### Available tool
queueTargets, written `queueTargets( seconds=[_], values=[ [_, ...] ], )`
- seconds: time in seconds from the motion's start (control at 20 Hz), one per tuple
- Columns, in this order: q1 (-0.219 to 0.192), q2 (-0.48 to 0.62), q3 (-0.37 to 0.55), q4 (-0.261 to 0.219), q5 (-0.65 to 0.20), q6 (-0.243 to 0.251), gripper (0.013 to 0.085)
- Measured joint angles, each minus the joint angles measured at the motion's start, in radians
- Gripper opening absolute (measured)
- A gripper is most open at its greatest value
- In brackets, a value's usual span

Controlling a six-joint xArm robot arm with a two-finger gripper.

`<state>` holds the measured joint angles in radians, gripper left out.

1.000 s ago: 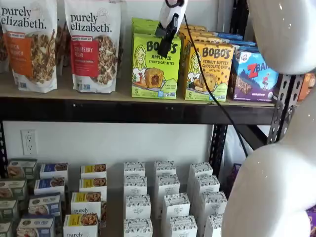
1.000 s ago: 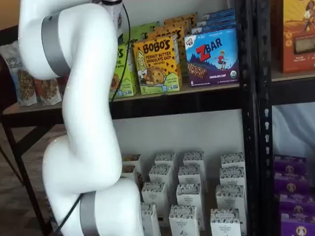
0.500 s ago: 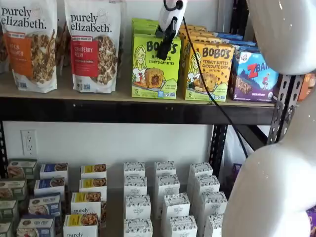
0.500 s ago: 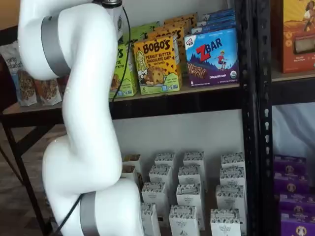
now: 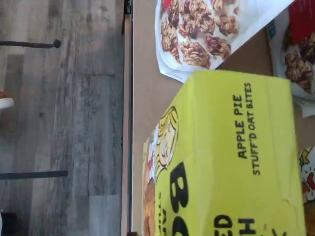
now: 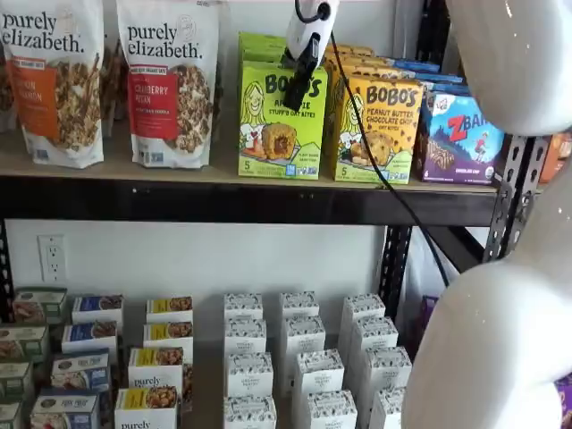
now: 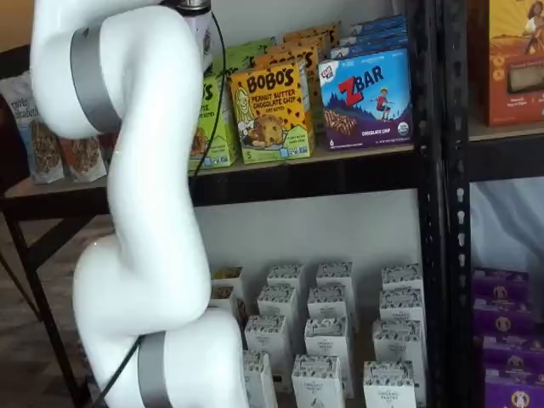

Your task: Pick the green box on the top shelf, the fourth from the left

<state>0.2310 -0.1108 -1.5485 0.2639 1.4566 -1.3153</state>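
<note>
The green box (image 6: 281, 121), lime-green with "BOBO'S Apple Pie" print, stands upright at the front of its row on the top shelf (image 6: 223, 201). My gripper (image 6: 295, 80) hangs from above in front of the box's upper edge. Its black fingers show side-on with no visible gap and nothing in them. In the other shelf view the green box (image 7: 218, 119) is partly hidden behind my white arm. The wrist view shows the box's top and front (image 5: 231, 157) close up, on the tan shelf board (image 5: 147, 98).
A yellow-orange Bobo's box (image 6: 375, 130) and a blue ZBar box (image 6: 460, 138) stand to the green box's right. Purely Elizabeth granola bags (image 6: 170, 80) stand to its left. Small white boxes (image 6: 304, 357) fill the lower level. A black cable (image 6: 384, 179) hangs from the gripper.
The gripper has stayed about where it was, in front of the green box's upper edge. The boxes have not moved.
</note>
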Motion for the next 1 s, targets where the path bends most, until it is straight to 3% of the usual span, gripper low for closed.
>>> queueTargets(
  seconds=[0.15, 0.25, 0.8, 0.9, 1.0],
  values=[
    [0.001, -0.001, 0.003, 0.001, -0.004, 0.0, 0.085],
    [0.002, -0.001, 0.005, 0.0, -0.006, 0.001, 0.077],
    [0.006, -0.001, 0.013, 0.0, -0.014, 0.003, 0.057],
    [0.006, -0.001, 0.013, 0.0, -0.014, 0.003, 0.049],
    [0.007, 0.001, 0.01, -0.003, -0.011, 0.004, 0.049]
  ],
)
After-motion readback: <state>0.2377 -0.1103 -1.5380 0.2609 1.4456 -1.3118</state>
